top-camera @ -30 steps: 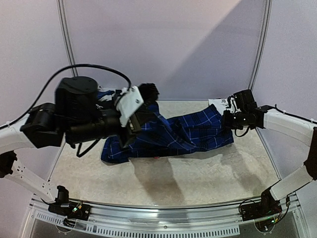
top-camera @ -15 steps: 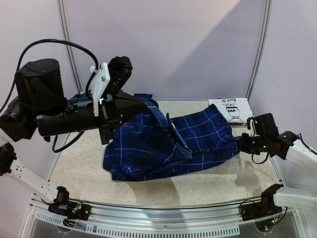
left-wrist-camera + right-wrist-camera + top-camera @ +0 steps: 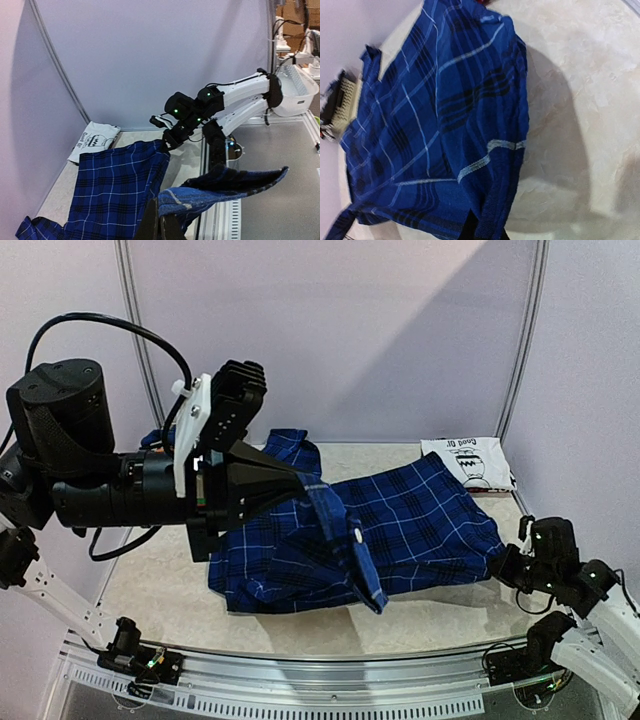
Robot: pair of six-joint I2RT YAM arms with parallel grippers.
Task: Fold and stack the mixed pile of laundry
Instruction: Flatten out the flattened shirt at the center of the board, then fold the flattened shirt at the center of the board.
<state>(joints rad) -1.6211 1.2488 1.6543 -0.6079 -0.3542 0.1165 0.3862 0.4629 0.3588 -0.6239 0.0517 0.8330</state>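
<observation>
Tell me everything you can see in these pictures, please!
blue-and-black plaid shirt: one, blue and black, stretched over the table between both grippers.
white folded cloth with black print: one, white, table's far right corner.
white plastic basket: one, white, off the table behind the right arm.
beige marbled table: one, beige, under the clothes.
left gripper: one, black, shut on the shirt's lifted edge.
right gripper: one, black, shut on the shirt's right end.

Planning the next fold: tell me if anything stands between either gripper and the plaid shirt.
Nothing visible does. The left gripper and right gripper are each shut directly on the plaid shirt, with no other object between.
</observation>
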